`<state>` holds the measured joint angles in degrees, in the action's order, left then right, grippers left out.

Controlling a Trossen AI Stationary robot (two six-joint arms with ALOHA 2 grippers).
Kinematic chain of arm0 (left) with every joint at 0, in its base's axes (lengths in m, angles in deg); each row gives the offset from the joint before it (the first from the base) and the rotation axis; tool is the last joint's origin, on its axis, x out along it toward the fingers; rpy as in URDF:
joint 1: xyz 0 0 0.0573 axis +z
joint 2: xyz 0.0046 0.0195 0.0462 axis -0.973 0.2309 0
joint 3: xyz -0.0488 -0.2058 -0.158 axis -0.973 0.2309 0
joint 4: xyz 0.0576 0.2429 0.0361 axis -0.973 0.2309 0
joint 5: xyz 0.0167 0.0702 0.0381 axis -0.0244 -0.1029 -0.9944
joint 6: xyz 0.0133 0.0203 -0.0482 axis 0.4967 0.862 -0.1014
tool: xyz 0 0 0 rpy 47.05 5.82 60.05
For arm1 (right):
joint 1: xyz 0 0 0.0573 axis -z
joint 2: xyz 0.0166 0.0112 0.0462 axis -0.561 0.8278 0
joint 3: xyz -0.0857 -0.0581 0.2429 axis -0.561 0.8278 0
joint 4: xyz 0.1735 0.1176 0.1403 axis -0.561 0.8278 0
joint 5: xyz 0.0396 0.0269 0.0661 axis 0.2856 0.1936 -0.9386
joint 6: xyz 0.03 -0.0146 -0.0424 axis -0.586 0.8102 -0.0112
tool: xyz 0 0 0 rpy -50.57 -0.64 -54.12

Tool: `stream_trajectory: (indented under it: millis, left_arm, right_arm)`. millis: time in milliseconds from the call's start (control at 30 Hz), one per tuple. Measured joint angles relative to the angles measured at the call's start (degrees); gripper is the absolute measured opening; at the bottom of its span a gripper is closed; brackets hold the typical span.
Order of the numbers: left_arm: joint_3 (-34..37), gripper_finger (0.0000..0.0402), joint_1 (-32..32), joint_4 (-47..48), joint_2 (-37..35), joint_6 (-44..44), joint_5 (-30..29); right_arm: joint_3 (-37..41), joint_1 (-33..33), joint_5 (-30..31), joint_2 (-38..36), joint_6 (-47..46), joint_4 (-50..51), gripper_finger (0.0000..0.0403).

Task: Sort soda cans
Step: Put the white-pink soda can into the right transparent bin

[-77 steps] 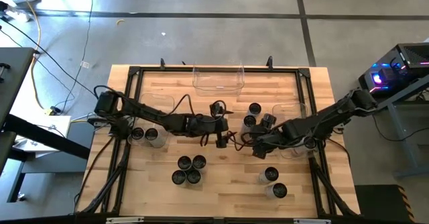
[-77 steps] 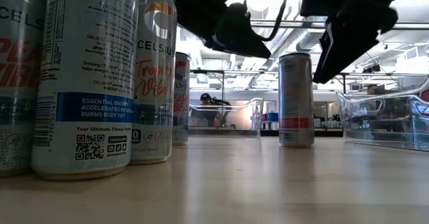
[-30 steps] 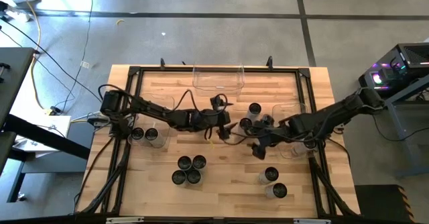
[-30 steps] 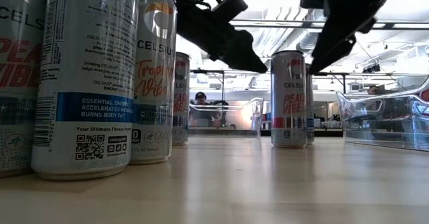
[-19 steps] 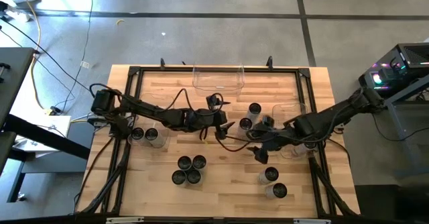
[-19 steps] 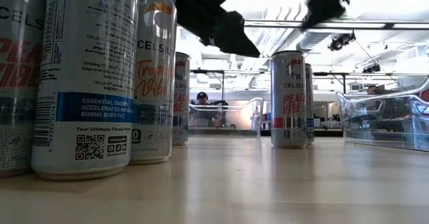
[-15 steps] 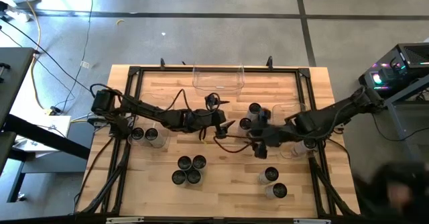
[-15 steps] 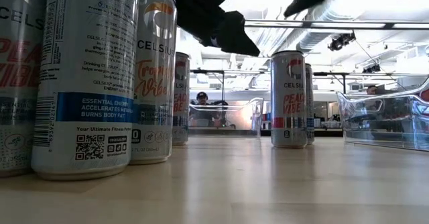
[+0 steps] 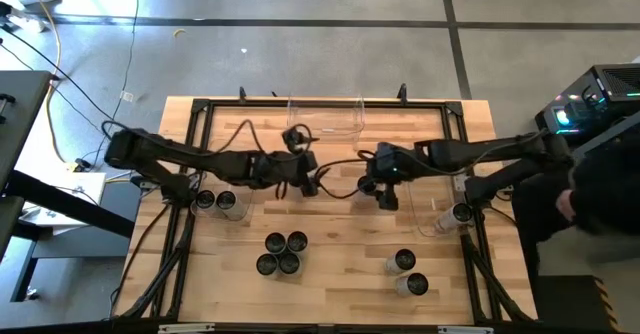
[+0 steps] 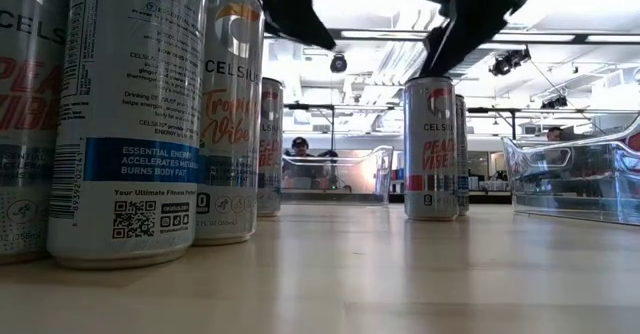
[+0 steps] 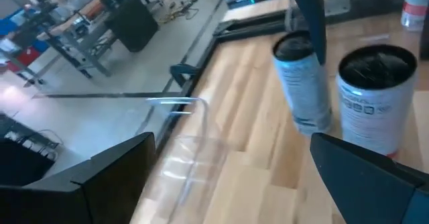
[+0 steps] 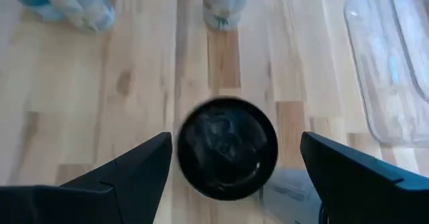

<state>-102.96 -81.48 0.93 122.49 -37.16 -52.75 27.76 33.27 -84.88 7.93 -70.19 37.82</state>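
Under my right gripper [image 9: 385,194] stands one soda can [image 12: 228,147], its dark round top seen from above in the right wrist view. The open fingers stand on either side of it, apart from it. In the low view this gripper [image 10: 452,34] hovers just over the can [image 10: 430,144], and a second can [image 10: 461,154] stands behind. My left gripper [image 9: 310,181] is open over bare wood left of them. Its wrist view shows the same two cans [image 11: 301,83] [image 11: 375,100] ahead. More cans stand in a near cluster [image 9: 281,253] and as a near-right pair [image 9: 408,272].
A clear bin [image 9: 325,116] sits at the far edge, one [image 9: 222,202] at the left holds two cans, and one [image 9: 445,217] at the right holds one. Tall cans [image 10: 130,114] crowd the low view's left. A person [image 9: 600,189] stands beyond the table's right edge.
My right gripper has swung from the near side of the two middle cans toward the far edge and now hangs over one of them. My left gripper has drawn back toward the table's left and far side. A person has come into view at the right.
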Motion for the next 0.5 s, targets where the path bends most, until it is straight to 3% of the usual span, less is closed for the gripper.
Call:
stream_trajectory:
  millis: [333, 500]
  left_arm:
    - [12.8, 0.0394, -2.9, -1.2, -17.9, -3.0, -13.5]
    - [17.8, 0.0394, -6.6, 0.0, -26.8, -7.3, -17.0]
  right_arm:
    - [0.1, -0.3, -1.9, 7.3, -0.9, -1.5, 0.0317]
    - [0.1, -1.8, -2.4, 8.4, -3.8, -3.3, 0.0248]
